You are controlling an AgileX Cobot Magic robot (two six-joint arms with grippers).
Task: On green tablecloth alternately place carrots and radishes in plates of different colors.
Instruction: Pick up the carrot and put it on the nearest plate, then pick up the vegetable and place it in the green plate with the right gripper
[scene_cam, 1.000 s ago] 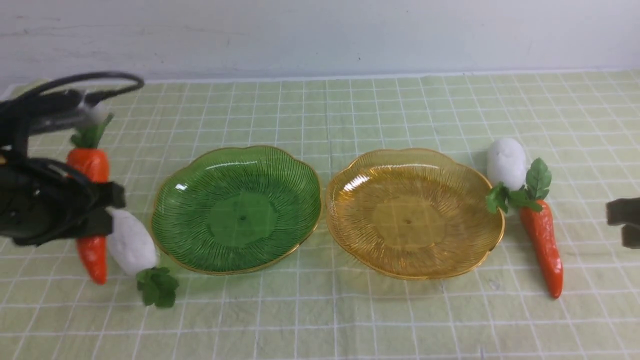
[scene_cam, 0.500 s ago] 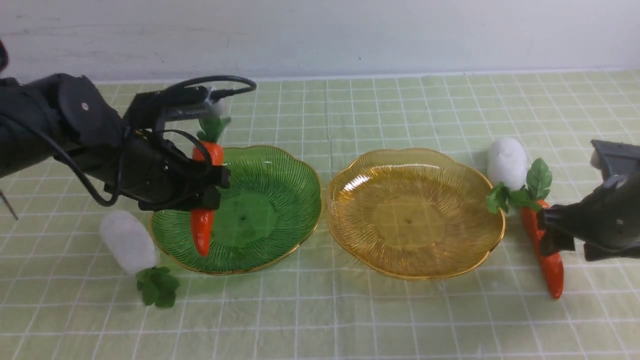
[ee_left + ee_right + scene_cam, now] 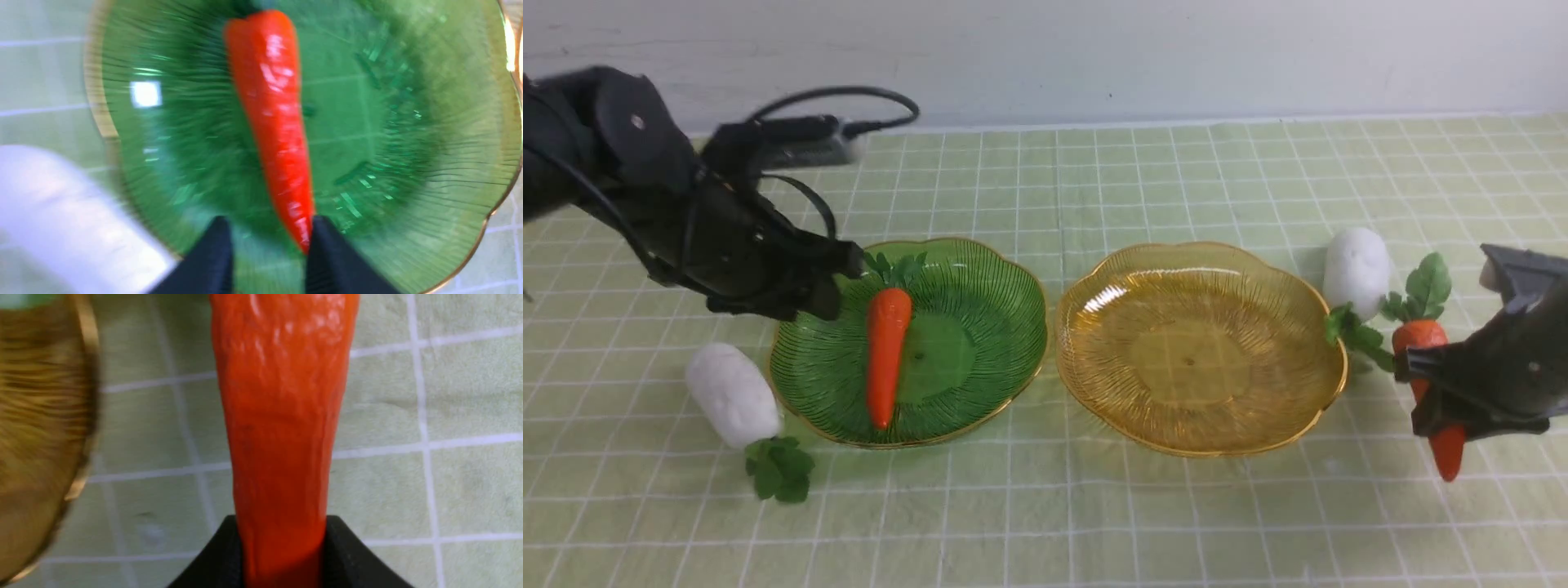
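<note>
On the green tablecloth [image 3: 1045, 523] one carrot [image 3: 885, 359] [image 3: 273, 122] lies free in the green plate [image 3: 1005, 278] [image 3: 408, 163], its tip toward the front. My left gripper [image 3: 841, 284] [image 3: 267, 249] hovers open over that plate's left rim. My right gripper [image 3: 1411, 396] [image 3: 282, 539] is shut on the second carrot [image 3: 1421, 339] [image 3: 282, 416], held just right of the empty amber plate [image 3: 1201, 351] [image 3: 36, 416]. One radish [image 3: 733, 394] [image 3: 61, 212] lies left of the green plate. The other radish [image 3: 1356, 265] lies by the amber plate's far right rim.
The two plates sit side by side, rims nearly touching. A pale wall [image 3: 1045, 57] runs along the cloth's far edge. The left arm's cable [image 3: 849, 94] loops above the cloth at the back left.
My left gripper let the carrot go into the green plate and drew back to the left. My right gripper closed on the other carrot, which now sits higher and more upright.
</note>
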